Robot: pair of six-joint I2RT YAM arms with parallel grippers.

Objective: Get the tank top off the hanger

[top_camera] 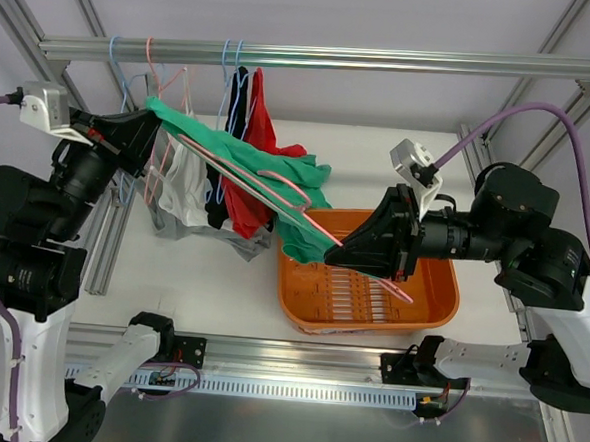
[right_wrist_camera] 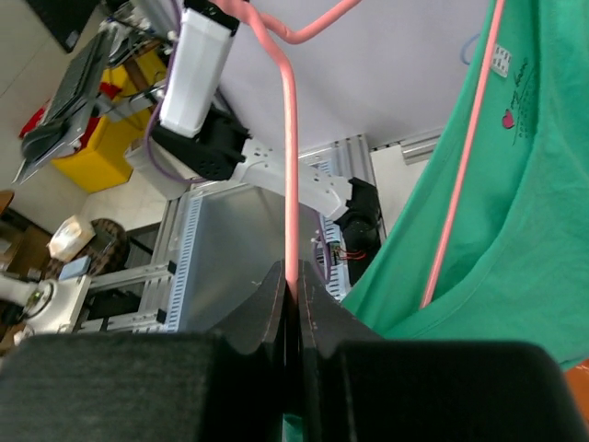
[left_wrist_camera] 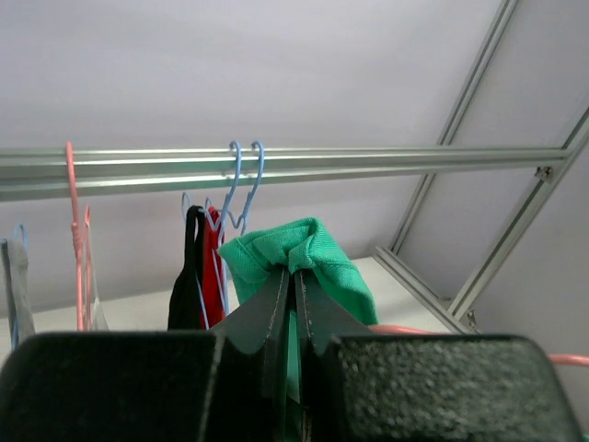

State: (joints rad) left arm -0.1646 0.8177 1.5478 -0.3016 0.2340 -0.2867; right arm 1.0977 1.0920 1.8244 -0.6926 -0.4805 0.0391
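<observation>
The left end effector (left_wrist_camera: 293,276) is clenched on a bunched edge of the teal tank top (top_camera: 300,173). The right end effector (right_wrist_camera: 293,276) grips the salmon-pink hanger (right_wrist_camera: 290,138), and the garment stretches between them above the orange basket (top_camera: 440,300). This looks like the pulling-off step: next, the arms likely need to separate so the straps slip off the wire.
</observation>
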